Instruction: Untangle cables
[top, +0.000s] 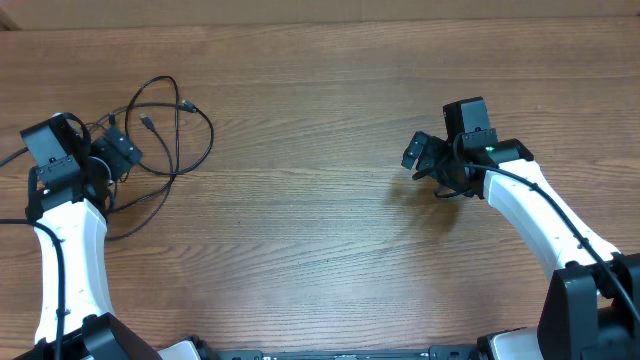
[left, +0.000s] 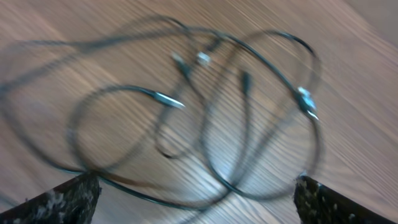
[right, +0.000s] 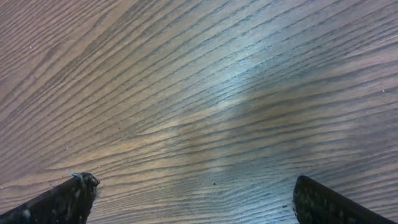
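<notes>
Thin black cables (top: 148, 124), glossy and limp, looped and crossed in a loose tangle with small silvery plug tips, lying at the left of the matte wood-grain table (top: 320, 230), just ahead of the left gripper (top: 118, 150), jaws spread wide; right gripper (top: 420, 155) well apart, jaws likewise spread above streaked grain

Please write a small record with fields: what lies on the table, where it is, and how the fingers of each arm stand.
surface: brown wooden table
objects: thin black cables with small plug ends, tangled in overlapping loops
position: table's left side, before the left fingers
left fingers: open, holding nothing
right fingers: open, over bare wood, apart from the cables
</notes>
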